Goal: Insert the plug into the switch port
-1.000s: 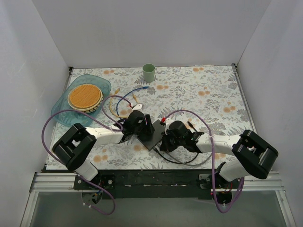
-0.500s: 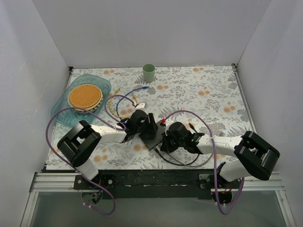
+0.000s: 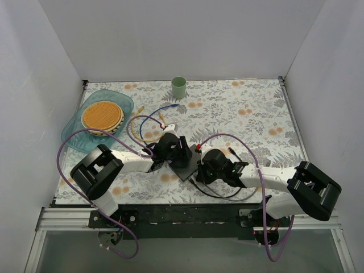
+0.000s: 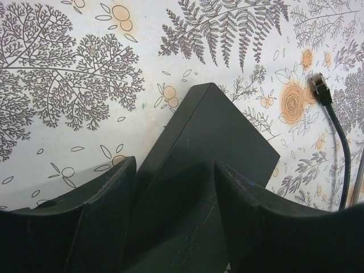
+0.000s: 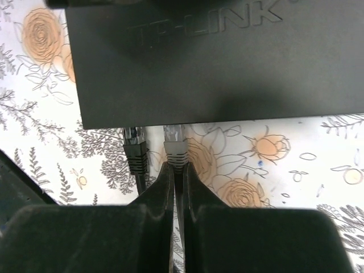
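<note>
The switch (image 3: 184, 166) is a flat dark box lying askew at the table's near middle. My left gripper (image 3: 177, 151) is closed on its far end; in the left wrist view the switch (image 4: 219, 133) runs between the two fingers (image 4: 108, 219). My right gripper (image 3: 199, 170) is shut on a grey plug (image 5: 176, 152) just behind its boot. The plug's clear tip touches the switch's socket edge (image 5: 216, 57); whether it is seated is hidden. A black plug (image 5: 135, 153) sits at the same edge, to its left.
A loose black plug (image 4: 319, 86) on its cable lies right of the switch. A green cup (image 3: 179, 87) stands at the back. A teal tray (image 3: 74, 133) with a woven plate (image 3: 102, 116) is at the left. Yellow and blue cables (image 3: 149, 124) lie beside it.
Both grippers and the switch have shifted slightly to the right. The right gripper has edged slightly toward the front with the grey plug.
</note>
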